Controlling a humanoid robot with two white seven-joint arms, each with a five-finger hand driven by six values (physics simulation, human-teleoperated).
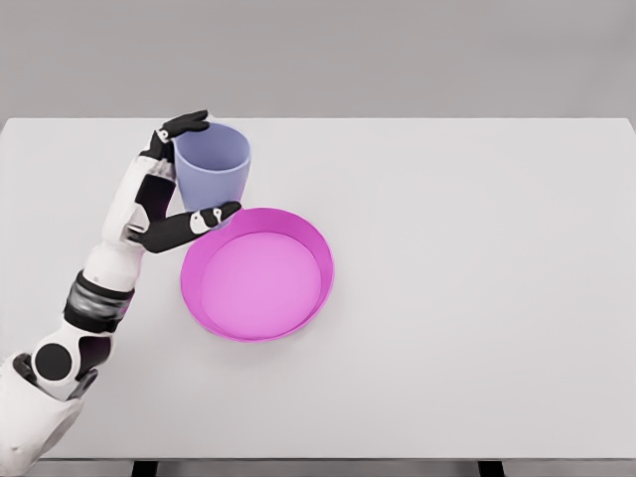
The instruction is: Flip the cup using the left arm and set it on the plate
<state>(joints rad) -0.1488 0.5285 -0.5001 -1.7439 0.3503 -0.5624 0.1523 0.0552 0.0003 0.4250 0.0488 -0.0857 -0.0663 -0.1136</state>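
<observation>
A pale lavender-blue cup [212,165] is held upright, its open mouth facing up, just past the far left rim of the magenta plate [313,248]. My left hand [189,174] is shut on the cup: black fingers [185,123] wrap its far side at the rim and the thumb [199,222] presses low on its near side. The cup looks lifted slightly off the white table. The plate is a shallow round dish lying flat near the table's middle, with nothing in it. The left arm rises from the lower left corner.
The white table [477,248] spans the whole view, with its front edge at the bottom and back edge near the top. Two dark table legs show below the front edge.
</observation>
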